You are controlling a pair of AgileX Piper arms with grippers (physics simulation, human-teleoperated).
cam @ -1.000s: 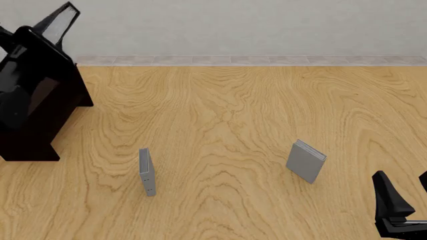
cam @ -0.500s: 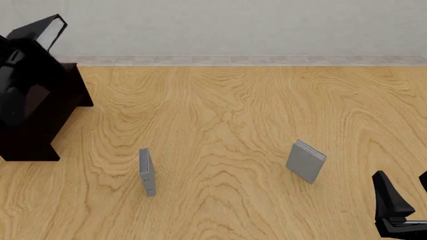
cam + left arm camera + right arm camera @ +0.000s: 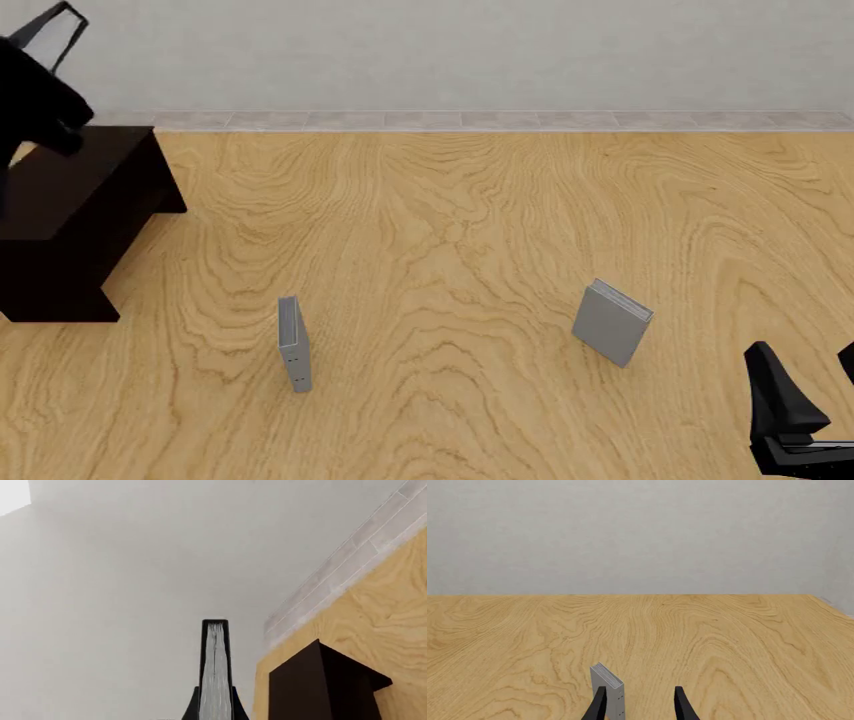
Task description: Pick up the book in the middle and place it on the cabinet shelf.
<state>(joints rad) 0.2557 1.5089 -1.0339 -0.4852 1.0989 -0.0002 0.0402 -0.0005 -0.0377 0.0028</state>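
On pale wood-grain tabletop (image 3: 467, 230), plain grey wall (image 3: 467, 50), tiled strip (image 3: 534, 120)

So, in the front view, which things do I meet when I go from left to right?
cabinet shelf → thin grey book → small light-grey book → right gripper

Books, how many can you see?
3. The black book is up in the left claw above the cabinet. A thin grey book stands left; a small grey book stands right.
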